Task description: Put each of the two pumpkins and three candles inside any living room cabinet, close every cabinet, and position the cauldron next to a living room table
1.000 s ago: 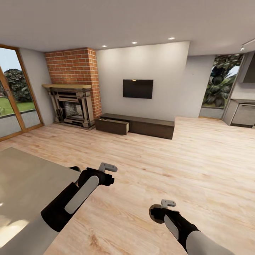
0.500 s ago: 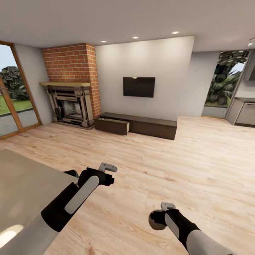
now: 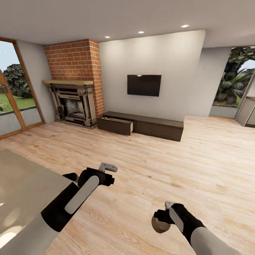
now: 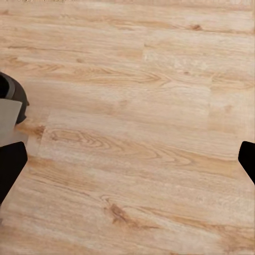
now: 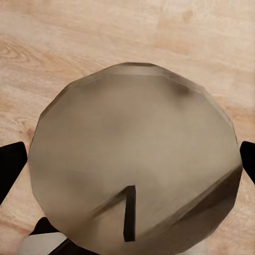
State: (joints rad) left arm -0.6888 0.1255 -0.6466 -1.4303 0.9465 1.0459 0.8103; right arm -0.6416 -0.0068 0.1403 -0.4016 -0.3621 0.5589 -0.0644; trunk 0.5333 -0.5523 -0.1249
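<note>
In the head view the long, low, dark brown cabinet point(image 3: 156, 126) stands against the far wall under the TV. Its leftmost drawer point(image 3: 115, 125) is pulled open, showing a pale interior. My right gripper point(image 3: 161, 219) hangs low over the wood floor, shut on a stubby grey-beige candle point(image 3: 159, 224). In the right wrist view the candle point(image 5: 133, 164) shows its flat top and dark wick between the fingertips point(image 5: 10, 167). My left gripper point(image 4: 127, 159) is open over bare floor, with nothing between its fingers. The left arm point(image 3: 94, 179) reaches out beside the table corner.
A grey table point(image 3: 21, 184) occupies the near left. A brick fireplace point(image 3: 74, 102) stands left of the cabinet, and glass doors point(image 3: 14, 102) line the left wall. A black TV point(image 3: 144, 85) hangs on the wall. Wide wood floor point(image 3: 159, 159) lies between me and the cabinet.
The whole view has shifted, so the camera moved; the cabinet and fireplace now sit further right in the picture. My right gripper with the candle sits slightly lower. The left arm has not moved.
</note>
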